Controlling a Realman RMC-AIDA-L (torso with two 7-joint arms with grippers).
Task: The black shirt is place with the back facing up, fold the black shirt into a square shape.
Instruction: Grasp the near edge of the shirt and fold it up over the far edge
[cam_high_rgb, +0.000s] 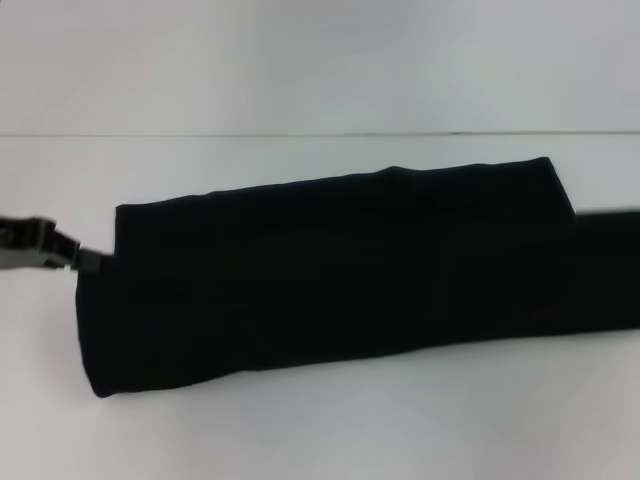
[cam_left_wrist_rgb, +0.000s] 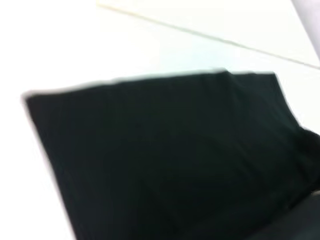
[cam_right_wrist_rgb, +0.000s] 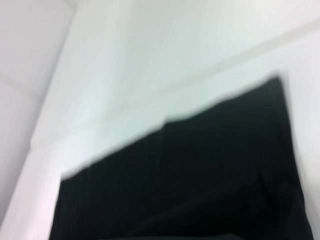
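Left claw — low, leftward

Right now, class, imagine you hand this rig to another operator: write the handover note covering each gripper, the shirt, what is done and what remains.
Left gripper: at the shirt's left end, touching its edge; it grips the cloth.
Right gripper: not in view; the shirt's raised cloth runs out past the head view's right edge.
Shirt: partly lifted off the white table, held up between the grippers, running left to right, no lettering showing.
Done: sides appear folded in lengthwise.
Left: fold the shirt end over end into a square.
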